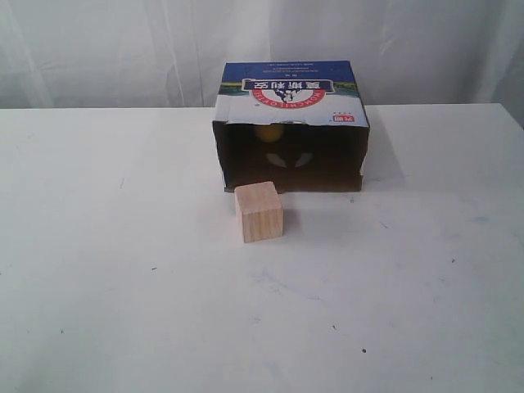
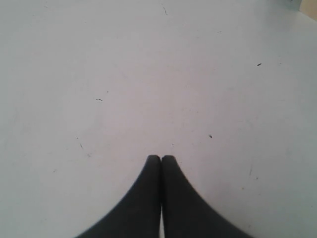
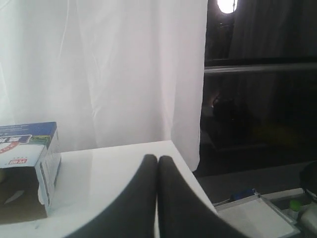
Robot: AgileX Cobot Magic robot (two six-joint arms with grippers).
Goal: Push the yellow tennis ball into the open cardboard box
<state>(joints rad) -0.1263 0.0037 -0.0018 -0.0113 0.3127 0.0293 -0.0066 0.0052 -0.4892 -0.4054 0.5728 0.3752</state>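
Note:
The open cardboard box (image 1: 291,94) stands at the back middle of the white table, its blue-and-white printed top up and its dark, ragged opening facing the front. A dim yellow round shape, the yellow tennis ball (image 1: 268,133), shows inside that opening near its upper left. Neither gripper appears in the exterior view. My left gripper (image 2: 161,157) is shut with nothing in it, over bare table. My right gripper (image 3: 157,158) is also shut and empty, high above the table and pointing toward its far right corner, with the box (image 3: 29,148) off to its side.
A pale wooden cube (image 1: 259,211) sits on the table (image 1: 123,270) just in front of the box's opening, left of its middle. A white curtain hangs behind the table. Past the table's right edge lies a dark area with a trolley (image 3: 257,213).

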